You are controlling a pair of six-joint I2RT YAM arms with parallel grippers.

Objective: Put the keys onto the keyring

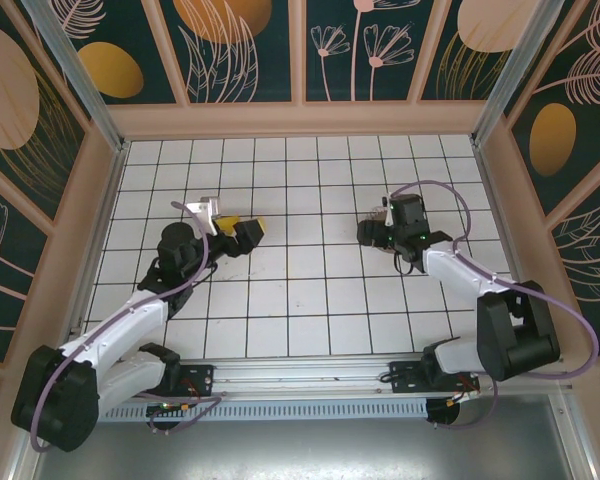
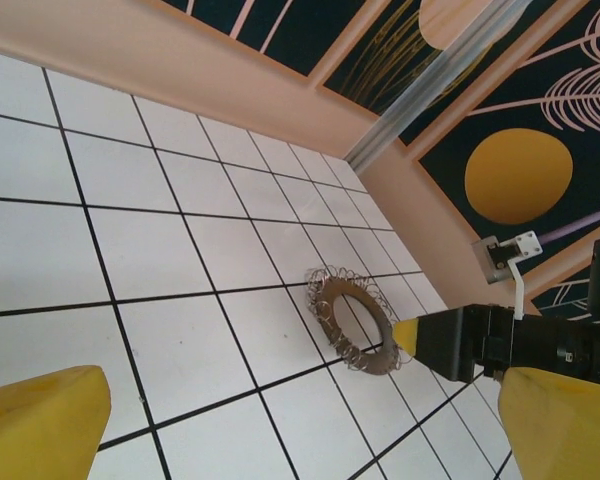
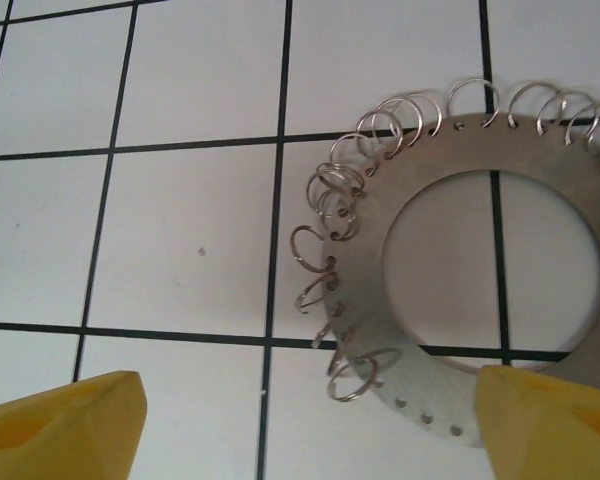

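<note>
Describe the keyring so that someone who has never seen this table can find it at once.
Start from the white tiled table and go to its right half, where the right gripper hangs open. Just under it lies the keyring, a flat grey metal disc with a wide round hole. Small wire loops along its outer edge set it apart from the yellow fingertips nearby.

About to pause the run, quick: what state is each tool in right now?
Left tool: open, holding nothing.
Right tool: open, holding nothing, at the ring.
</note>
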